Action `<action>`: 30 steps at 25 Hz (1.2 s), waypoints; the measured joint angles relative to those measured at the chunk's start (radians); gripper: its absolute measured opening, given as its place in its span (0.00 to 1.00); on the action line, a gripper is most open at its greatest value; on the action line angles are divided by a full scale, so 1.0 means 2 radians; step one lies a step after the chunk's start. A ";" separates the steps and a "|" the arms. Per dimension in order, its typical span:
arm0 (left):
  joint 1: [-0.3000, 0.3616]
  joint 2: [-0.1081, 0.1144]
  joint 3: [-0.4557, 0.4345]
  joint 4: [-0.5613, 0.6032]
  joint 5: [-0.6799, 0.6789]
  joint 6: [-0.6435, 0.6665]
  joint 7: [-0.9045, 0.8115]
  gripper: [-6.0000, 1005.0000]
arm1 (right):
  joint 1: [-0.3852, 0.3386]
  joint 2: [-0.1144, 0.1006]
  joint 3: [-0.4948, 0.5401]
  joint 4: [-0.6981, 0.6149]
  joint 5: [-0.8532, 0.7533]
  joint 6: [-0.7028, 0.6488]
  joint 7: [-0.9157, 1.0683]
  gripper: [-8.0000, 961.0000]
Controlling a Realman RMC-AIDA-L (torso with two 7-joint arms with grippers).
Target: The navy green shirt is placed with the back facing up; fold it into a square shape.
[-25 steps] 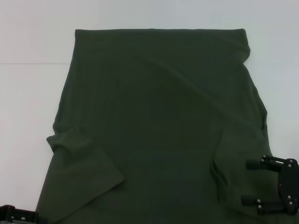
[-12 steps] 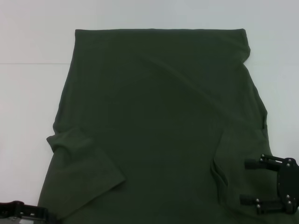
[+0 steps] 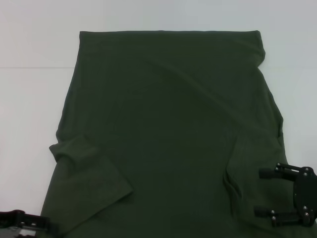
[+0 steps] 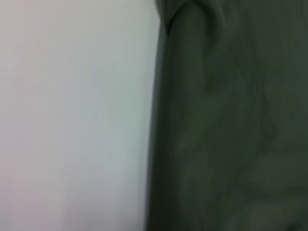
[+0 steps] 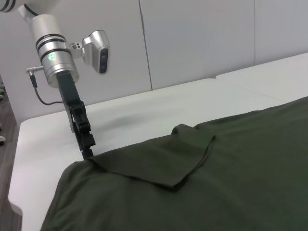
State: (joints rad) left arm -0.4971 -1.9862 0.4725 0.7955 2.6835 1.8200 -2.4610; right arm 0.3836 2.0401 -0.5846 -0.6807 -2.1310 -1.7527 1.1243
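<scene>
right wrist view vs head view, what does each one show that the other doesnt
Only the right wrist view shows the left arm's lower end, its wrist camera and the wall behind, with the left gripper down at the shirt's near corner. Only the head view shows the right gripper, open at the shirt's right edge, and the far hem. Both show the navy green shirt with its left sleeve folded inward on the white table.

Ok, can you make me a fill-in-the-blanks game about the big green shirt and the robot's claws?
1. The navy green shirt lies spread on a ____ table.
2. The sleeve on the robot's left is folded ____ the shirt.
3. The left claw reaches down to the shirt's near ____ corner.
4. The right claw has its fingers ____.

Missing words: white; onto; left; open
</scene>
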 joint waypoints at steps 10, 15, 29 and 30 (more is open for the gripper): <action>0.006 0.011 0.001 0.001 0.006 -0.009 -0.011 0.89 | -0.001 0.000 0.000 -0.001 0.002 -0.003 0.000 0.99; 0.004 0.009 0.013 0.001 0.008 -0.011 -0.011 0.89 | -0.001 0.000 0.001 -0.002 0.002 -0.003 0.000 0.99; 0.000 0.002 0.033 -0.003 0.010 -0.006 -0.017 0.89 | 0.000 0.000 0.001 -0.002 0.003 -0.003 0.000 0.99; -0.001 0.002 0.034 -0.003 0.010 -0.006 -0.017 0.89 | 0.000 0.000 0.001 -0.002 0.003 -0.003 0.000 0.99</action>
State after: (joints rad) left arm -0.4991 -1.9827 0.5396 0.7888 2.7029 1.8082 -2.4954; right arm 0.3834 2.0400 -0.5829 -0.6842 -2.1259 -1.7594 1.1244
